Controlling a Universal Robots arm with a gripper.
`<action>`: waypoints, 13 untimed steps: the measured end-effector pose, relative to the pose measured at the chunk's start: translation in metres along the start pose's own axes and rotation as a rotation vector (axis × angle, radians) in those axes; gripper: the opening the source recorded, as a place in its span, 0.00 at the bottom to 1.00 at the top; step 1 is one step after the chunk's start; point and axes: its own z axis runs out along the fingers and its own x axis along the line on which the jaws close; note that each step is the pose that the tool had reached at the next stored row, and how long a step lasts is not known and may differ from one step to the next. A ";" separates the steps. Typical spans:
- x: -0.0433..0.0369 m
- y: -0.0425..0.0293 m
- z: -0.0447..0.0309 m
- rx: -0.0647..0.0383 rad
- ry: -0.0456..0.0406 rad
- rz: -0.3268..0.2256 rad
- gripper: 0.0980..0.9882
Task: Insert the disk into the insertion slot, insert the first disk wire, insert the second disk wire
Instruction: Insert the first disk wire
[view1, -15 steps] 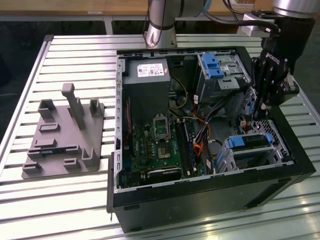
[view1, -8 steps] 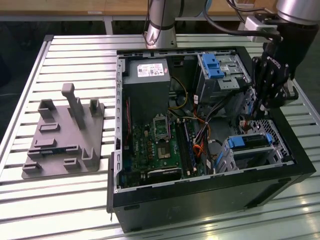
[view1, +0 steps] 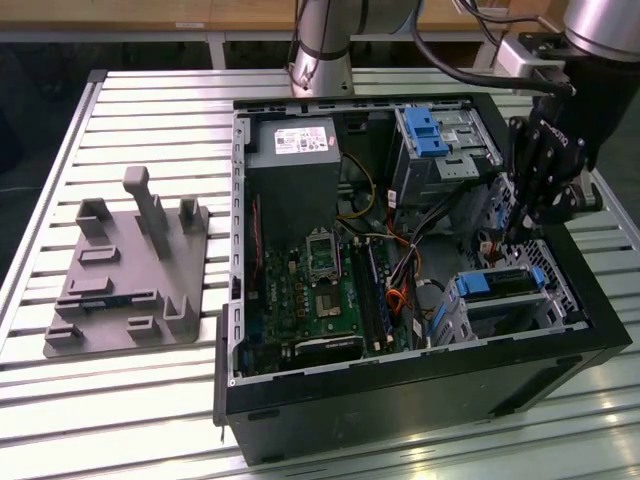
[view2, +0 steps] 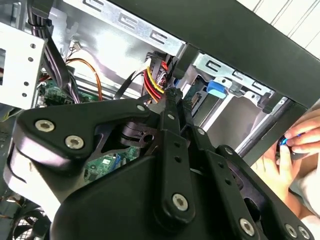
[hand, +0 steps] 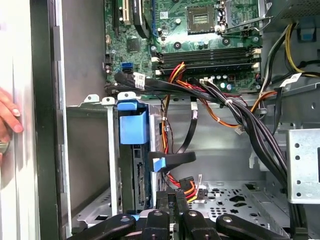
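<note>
The disk (view1: 497, 283), silver with a bright blue frame, sits inside the insertion slot (view1: 535, 312), a small metal cage at the case's front corner on the exterior view's right. In the first wrist view the disk (hand: 133, 127) stands in the cage (hand: 111, 160) with its connector edge facing the gripper. My black gripper (view1: 514, 232) hangs just behind the cage, inside the case. Its fingers are drawn together at a red, yellow and black disk wire (hand: 186, 186), close to the disk's connector edge. A flat black wire with a blue tab (hand: 165, 162) lies just beside it.
The open black computer case (view1: 400, 390) lies on a slatted table. A larger bay with a blue latch (view1: 432, 130) and cable bundles (hand: 240, 115) crowd the gripper. A grey fixture (view1: 125, 275) rests on the exterior view's left. A person's hand (hand: 7, 117) is outside the case wall.
</note>
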 end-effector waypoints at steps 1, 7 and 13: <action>0.0014 0.0000 -0.0004 0.000 -0.0087 0.000 0.08; 0.0058 0.0046 -0.0023 -0.001 -0.0458 -0.005 0.08; 0.0094 0.0064 -0.0026 0.005 -0.0791 -0.011 0.08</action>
